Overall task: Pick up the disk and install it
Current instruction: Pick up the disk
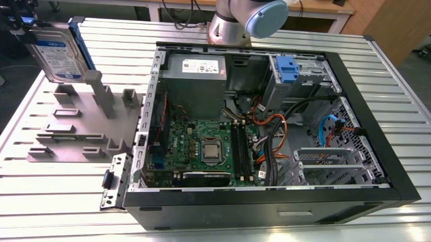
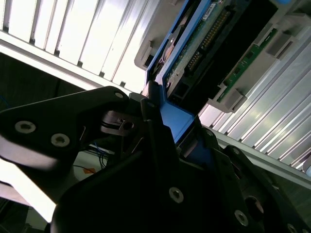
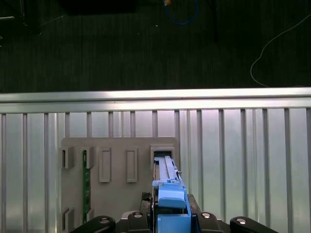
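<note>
One gripper (image 2: pixel 166 122): pinching the disk (image 1: pixel 62 54) by its blue edge, so it hangs upright.
Place: ten o'clock of computer (image 1: pixel 269 212), above rack (image 1: pixel 74 128).

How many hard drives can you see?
1: the disk, upright in the gripper at the grey fixture, on the exterior view's left, outside the case. Others may be hidden in the case's bays.

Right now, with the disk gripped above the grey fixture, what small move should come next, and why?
Probably a short straight lift. The jaws clamp the disk upright by its blue bracket, with its lower edge close to the grey fixture's posts. Moving sideways toward the open case now could snag.
</note>
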Controlling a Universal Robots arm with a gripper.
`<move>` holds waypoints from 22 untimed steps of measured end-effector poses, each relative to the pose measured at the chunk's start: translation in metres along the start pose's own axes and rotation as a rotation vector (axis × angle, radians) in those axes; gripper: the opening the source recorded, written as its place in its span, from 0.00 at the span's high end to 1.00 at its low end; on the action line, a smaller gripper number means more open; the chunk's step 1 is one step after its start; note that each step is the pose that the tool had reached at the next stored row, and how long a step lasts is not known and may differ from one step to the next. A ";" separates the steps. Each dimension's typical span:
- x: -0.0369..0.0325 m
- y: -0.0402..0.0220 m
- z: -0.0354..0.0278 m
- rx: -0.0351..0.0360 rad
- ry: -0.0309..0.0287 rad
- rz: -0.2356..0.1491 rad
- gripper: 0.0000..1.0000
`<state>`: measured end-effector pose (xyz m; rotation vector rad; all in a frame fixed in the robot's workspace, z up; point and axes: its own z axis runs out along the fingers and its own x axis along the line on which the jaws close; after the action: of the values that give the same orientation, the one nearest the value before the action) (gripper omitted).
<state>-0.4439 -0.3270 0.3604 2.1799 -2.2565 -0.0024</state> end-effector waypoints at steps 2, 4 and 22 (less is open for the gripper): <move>0.0000 0.0000 -0.0005 0.0001 0.0000 0.000 0.64; 0.0000 0.0000 -0.0024 0.0001 0.0000 0.000 0.64; 0.0000 0.0000 -0.0099 0.0000 0.0000 0.000 0.64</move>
<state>-0.4439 -0.3270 0.3704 2.1799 -2.2564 -0.0024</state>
